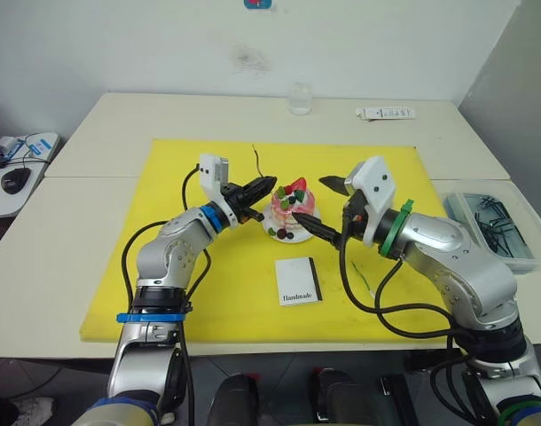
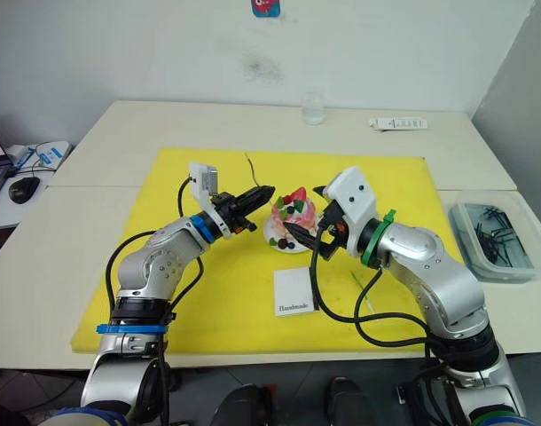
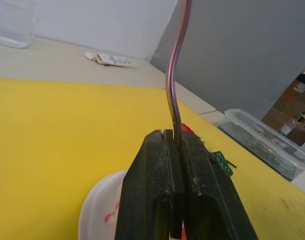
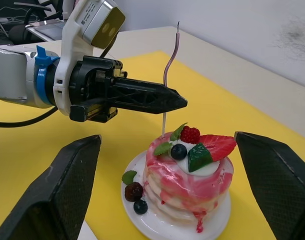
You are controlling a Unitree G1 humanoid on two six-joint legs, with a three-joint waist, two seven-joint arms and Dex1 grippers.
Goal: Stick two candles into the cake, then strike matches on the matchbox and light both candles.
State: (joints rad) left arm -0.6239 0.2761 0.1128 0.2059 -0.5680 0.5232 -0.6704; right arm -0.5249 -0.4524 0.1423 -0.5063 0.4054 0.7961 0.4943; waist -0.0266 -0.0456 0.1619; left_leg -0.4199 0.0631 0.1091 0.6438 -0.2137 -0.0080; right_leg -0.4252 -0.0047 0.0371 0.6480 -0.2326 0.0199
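- Pale desk (image 1: 111, 115) under a white wall, with a yellow mat (image 1: 164, 266) laid over it, is seen from the left eye. The cake (image 1: 290, 213) sits mid-mat on its white plate, the matchbox (image 1: 298, 281) just in front. The left claw (image 1: 260, 188) is clenched on a candle (image 1: 256, 161) beside the cake.
- Right eye: the right claw (image 2: 303, 216) is spread wide, one finger each side of the cake. A clear tub (image 2: 497, 235) is parked off the mat to the right.
- Left wrist: the candle is pinched low between the rubbery pads, a thin kinked stick. Probably very light and bendy, so it's best gripped near the bottom.
- Right wrist: glossy pink icing, strawberry and berries on top look soft, likely easily dented. The candle tip hangs just behind the cake, not yet stuck in.
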